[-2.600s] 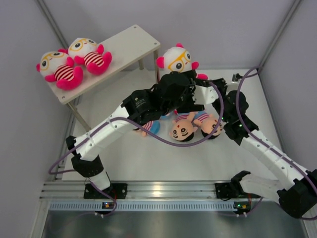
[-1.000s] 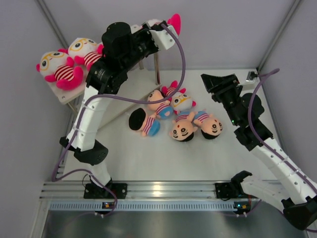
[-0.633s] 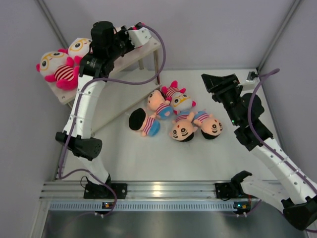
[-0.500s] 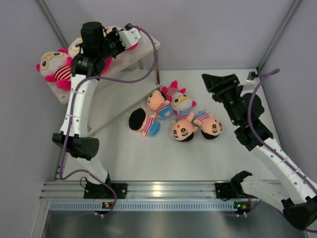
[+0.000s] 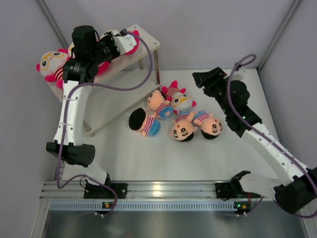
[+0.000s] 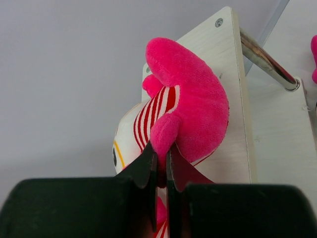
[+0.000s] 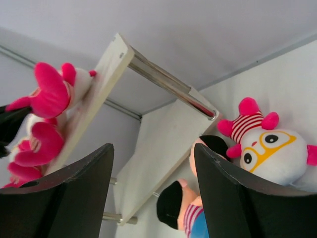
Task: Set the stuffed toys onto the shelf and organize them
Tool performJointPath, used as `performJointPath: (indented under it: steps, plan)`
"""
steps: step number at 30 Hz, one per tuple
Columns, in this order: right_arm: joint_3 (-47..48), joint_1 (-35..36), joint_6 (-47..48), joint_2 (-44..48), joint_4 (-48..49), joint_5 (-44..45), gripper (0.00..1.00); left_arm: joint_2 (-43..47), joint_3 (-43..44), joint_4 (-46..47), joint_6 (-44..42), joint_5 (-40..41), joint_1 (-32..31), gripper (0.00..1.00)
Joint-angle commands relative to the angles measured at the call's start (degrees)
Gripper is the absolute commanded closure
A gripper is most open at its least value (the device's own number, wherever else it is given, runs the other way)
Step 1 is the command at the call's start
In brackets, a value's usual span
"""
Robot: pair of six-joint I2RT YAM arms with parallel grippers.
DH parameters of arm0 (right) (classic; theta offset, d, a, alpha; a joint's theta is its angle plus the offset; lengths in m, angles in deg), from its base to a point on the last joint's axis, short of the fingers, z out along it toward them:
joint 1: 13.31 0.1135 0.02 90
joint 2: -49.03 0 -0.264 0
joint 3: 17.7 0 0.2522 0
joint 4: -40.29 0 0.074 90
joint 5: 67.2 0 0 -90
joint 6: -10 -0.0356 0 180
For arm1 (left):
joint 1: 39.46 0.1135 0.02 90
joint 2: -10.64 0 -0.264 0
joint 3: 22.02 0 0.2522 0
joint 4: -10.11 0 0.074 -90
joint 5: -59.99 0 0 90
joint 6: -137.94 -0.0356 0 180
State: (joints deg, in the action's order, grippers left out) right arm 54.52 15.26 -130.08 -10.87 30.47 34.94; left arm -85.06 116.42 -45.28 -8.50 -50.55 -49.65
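left pincer [image 6: 159, 163] clamped on pink toy [image 6: 193, 114], carried from bench [image 5: 148, 158] up to shelf [image 6: 233, 74] top, right half | right pincer [image 7: 152, 148] open, swung toward pile [image 5: 181, 111] | release likely next

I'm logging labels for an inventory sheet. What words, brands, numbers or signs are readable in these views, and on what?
None readable. The stuffed toys, the shelf, the left arm and the right arm show no print; the toys bear only stripes and faces. Any marking on the rail at the arm bases is too small to read.
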Motion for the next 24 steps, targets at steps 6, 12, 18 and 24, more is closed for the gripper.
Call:
performJointPath:
  steps: [6,12,18,24]
  plan:
    - [24.05,-6.95,17.36,-29.54,-19.2,-15.47,0.26,3.15,-1.72,0.93,-1.47,1.2,0.35,0.73]
    - [35.85,-7.22,24.76,-48.98,-26.89,-15.83,0.19,3.85,-2.34,0.85,-0.51,2.17,0.35,0.27]
    - [38.75,-7.05,27.84,-59.36,-26.01,-18.37,0.13,3.86,-2.78,0.93,-0.24,2.69,0.44,0.3]
    - [40.86,-7.05,28.99,-63.76,-25.3,-20.31,0.14,3.77,-3.48,0.85,0.46,2.52,0.35,0.38]
